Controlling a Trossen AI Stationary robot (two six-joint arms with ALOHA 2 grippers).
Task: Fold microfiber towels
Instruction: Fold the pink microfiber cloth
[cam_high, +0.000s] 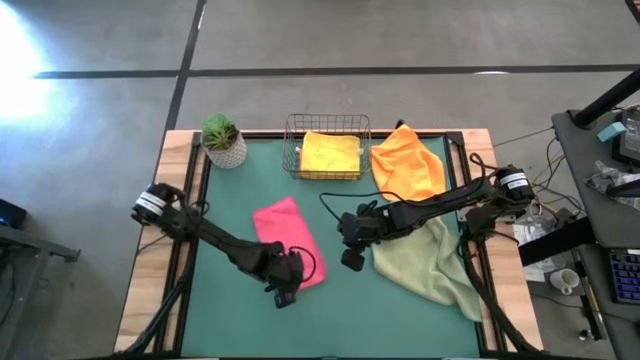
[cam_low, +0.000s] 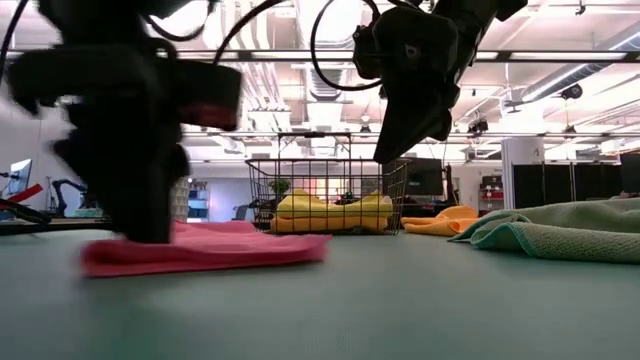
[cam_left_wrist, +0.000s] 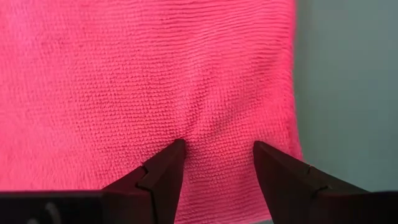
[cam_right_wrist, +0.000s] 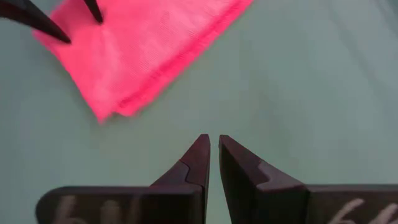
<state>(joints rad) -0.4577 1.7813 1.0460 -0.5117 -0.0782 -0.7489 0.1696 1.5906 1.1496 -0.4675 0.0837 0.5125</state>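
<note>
A pink towel (cam_high: 288, 240) lies folded flat on the green mat (cam_high: 230, 320), left of centre. My left gripper (cam_high: 285, 292) stands open over the towel's near end, fingertips down on the cloth (cam_left_wrist: 124, 74). My right gripper (cam_high: 352, 262) hangs shut above bare mat, right of the pink towel, holding nothing (cam_right_wrist: 214, 140). A sage green towel (cam_high: 432, 262) lies crumpled at the right. An orange towel (cam_high: 408, 160) lies behind it. A yellow towel (cam_high: 330, 152) sits in the wire basket (cam_high: 292, 135). My left gripper sets both open fingertips (cam_left_wrist: 177, 149) on the top face of the pink towel, near its near end (cam_left_wrist: 217, 127) and close to one side edge. The fingers come from above, slanting steeply down. The cloth puckers slightly between the tips and lies flat on the mat.
A small potted plant (cam_high: 222, 140) stands at the far left corner, beside the basket. Bare mat (cam_high: 340, 320) shows along the near edge and between the pink and sage towels. Wooden table borders (cam_high: 150, 270) run along both sides.
</note>
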